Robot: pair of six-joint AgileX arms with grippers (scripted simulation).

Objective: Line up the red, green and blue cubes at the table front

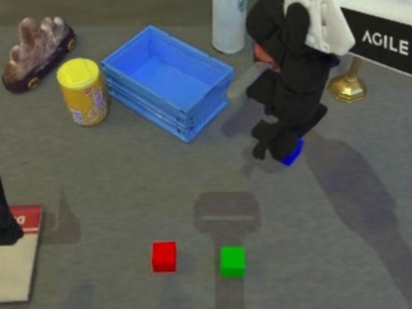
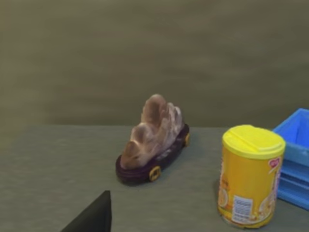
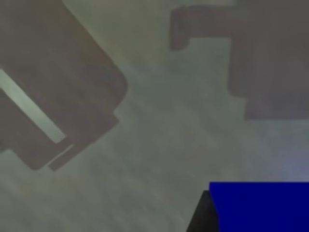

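The red cube (image 1: 164,256) and the green cube (image 1: 232,261) sit side by side near the table (image 1: 116,193) front, a short gap between them. My right gripper (image 1: 281,149) hangs farther back, right of centre, shut on the blue cube (image 1: 293,153). In the right wrist view the blue cube (image 3: 260,208) shows against one dark finger (image 3: 203,217), with the table and arm shadows above it in the picture. My left arm (image 1: 6,222) is parked at the left edge; only a dark finger tip (image 2: 96,217) shows in its wrist view.
A large blue crate (image 1: 167,80) stands at the back centre, with a yellow can (image 1: 82,91) and a brown rock-like toy on wheels (image 1: 37,51) to its left. A white bottle (image 1: 229,26) and a brass stand (image 1: 348,84) are at the back right. A red-and-white card (image 1: 19,257) lies front left.
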